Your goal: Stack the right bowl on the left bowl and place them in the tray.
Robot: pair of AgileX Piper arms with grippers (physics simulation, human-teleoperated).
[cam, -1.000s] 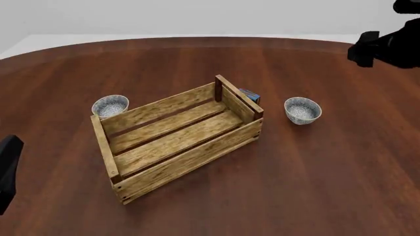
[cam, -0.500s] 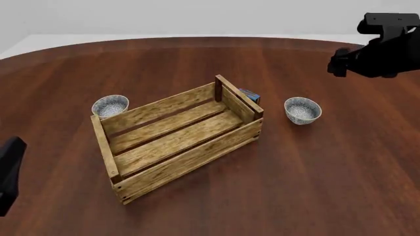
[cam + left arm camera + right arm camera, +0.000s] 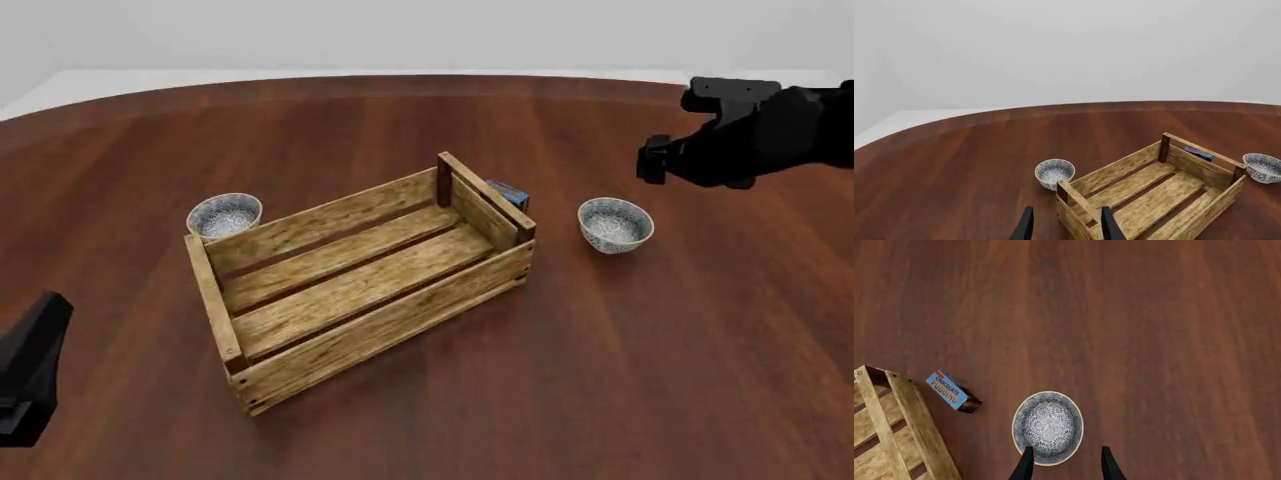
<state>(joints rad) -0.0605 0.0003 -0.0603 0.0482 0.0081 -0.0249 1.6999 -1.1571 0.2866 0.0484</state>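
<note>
The right bowl (image 3: 615,224), white with a blue-grey patterned inside, stands on the table to the right of the tray (image 3: 387,322), a large wooden slatted crate. The matching left bowl (image 3: 224,215) sits by the tray's far left corner. My right gripper (image 3: 653,160) hovers above and just behind the right bowl. In the right wrist view it (image 3: 1065,467) is open and empty, with the bowl (image 3: 1047,427) just ahead of its fingertips. My left gripper (image 3: 1066,230) is open and empty, well back from the left bowl (image 3: 1054,172) and the tray (image 3: 1121,172). It shows at the front view's lower left edge (image 3: 30,372).
A small blue pudding box (image 3: 509,193) lies on the table against the tray's far right end, between tray and right bowl, also seen from the right wrist (image 3: 953,391). The round dark wooden table (image 3: 641,380) curves away at the back.
My right arm has swung left and down from the far right corner to a spot above the right bowl. The left arm has shifted slightly at the lower left. Bowls and tray have not moved.
</note>
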